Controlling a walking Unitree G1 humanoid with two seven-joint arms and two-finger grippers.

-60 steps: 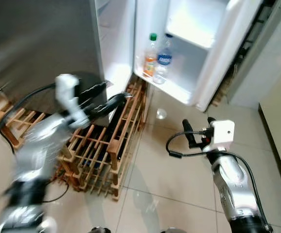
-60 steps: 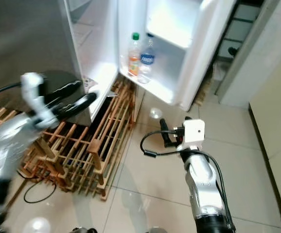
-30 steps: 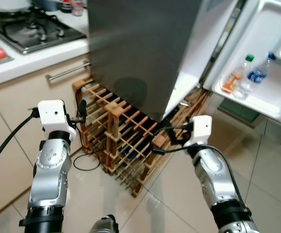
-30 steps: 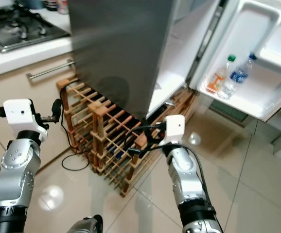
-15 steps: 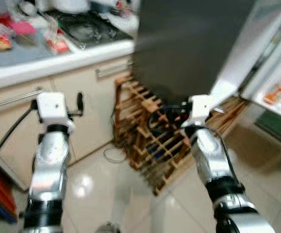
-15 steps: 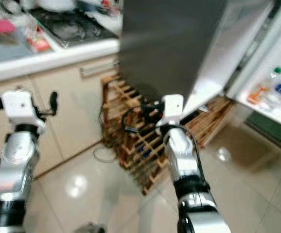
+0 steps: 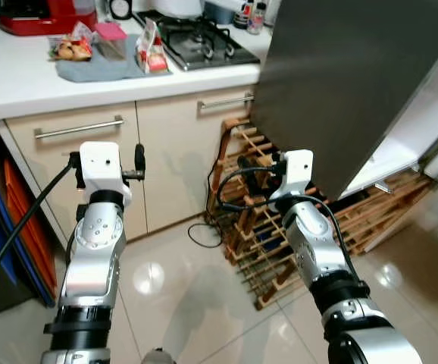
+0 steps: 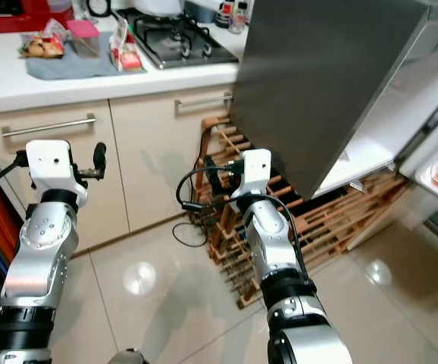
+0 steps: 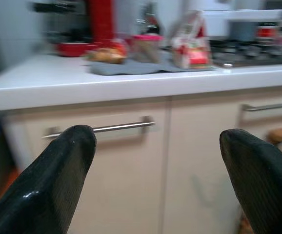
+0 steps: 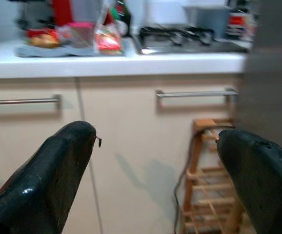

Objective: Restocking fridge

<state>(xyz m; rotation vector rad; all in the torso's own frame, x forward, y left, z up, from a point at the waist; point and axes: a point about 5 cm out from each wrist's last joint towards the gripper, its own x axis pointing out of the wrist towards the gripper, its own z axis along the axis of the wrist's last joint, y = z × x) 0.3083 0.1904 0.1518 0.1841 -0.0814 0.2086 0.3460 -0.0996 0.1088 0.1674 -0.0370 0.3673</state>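
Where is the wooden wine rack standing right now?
In the head views, the wooden wine rack stands on the tiled floor at the robot's right, beside the cream cabinets and under the open grey fridge.

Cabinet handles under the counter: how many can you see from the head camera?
2. One bar handle is on the drawer front above the left gripper; the other is on the front beside the fridge. More may lie outside the frame.
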